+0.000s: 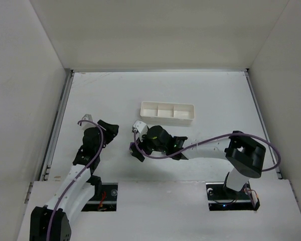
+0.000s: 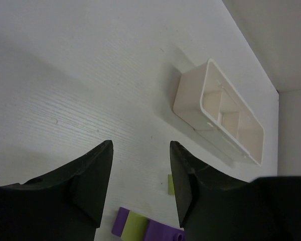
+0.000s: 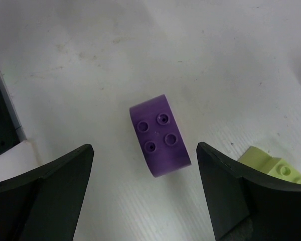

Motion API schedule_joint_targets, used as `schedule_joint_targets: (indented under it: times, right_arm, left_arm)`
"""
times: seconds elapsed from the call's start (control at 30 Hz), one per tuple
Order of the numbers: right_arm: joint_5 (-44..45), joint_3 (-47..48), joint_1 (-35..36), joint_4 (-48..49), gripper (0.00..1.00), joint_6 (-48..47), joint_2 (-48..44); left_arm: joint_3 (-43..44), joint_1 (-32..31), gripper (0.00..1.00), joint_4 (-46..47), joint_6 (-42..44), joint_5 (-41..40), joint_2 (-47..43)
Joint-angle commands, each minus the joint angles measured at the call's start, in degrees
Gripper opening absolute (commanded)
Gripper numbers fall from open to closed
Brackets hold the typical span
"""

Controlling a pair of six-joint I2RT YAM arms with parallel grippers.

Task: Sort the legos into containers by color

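The white tray (image 1: 168, 112) lies across the middle of the table; it also shows in the left wrist view (image 2: 218, 108), its compartments empty as far as I can see. My right gripper (image 3: 145, 170) is open, low over the table, with a purple four-stud brick (image 3: 160, 135) lying between its fingers, untouched. A lime-green brick (image 3: 273, 165) lies just outside its right finger. My left gripper (image 2: 140, 170) is open and empty. Below it lie a purple brick (image 2: 121, 222), a lime-green brick (image 2: 136, 225) and a small lime-green piece (image 2: 170, 184). No blue brick shows.
In the top view the right gripper (image 1: 135, 139) reaches left across the table, close to the left gripper (image 1: 110, 129), and covers the bricks. White walls enclose the table on three sides. A dark edge (image 3: 0, 120) shows at the left of the right wrist view.
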Motion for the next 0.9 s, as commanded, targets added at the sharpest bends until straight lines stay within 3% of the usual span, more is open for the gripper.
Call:
schedule_joint_targets:
  times: [0.0, 0.1, 0.23, 0.33, 0.53, 0.67, 0.87]
  right_arm:
    - [-0.71, 3.28, -0.57, 0.15, 0.88, -2.55, 1.52]
    - [-0.88, 3.63, -1.01, 0.58, 0.85, -2.72, 2.14]
    - [-0.88, 3.46, -1.45, 2.34, 0.68, -2.64, 2.84]
    - [-0.88, 3.46, -1.54, 2.43, 0.64, -2.55, 3.46]
    - [-0.62, 4.07, -1.54, 2.96, 0.47, -2.11, 4.77]
    - [-0.44, 3.81, -2.33, 4.45, 0.31, -0.62, 4.69]
    - [-0.79, 0.21, -7.33, 8.14, 0.22, 7.10, -2.15]
  left_arm:
    - [-0.81, 1.33, 0.47, 2.38, -1.69, 5.23, -0.08]
    - [-0.90, 1.86, 0.47, 1.85, -1.78, 5.93, 0.18]
    - [-1.34, 1.95, 0.49, 1.76, -1.86, 6.81, 0.18]
    - [-0.99, 1.95, 0.49, 1.41, -2.13, 7.16, 0.44]
    - [-0.64, 1.86, 0.52, 1.24, -2.48, 7.78, -0.08]
    - [-0.37, 1.51, 0.57, 1.32, -2.65, 8.75, -0.35]
    - [0.42, 0.89, 0.68, 3.25, -3.62, 9.80, -0.96]
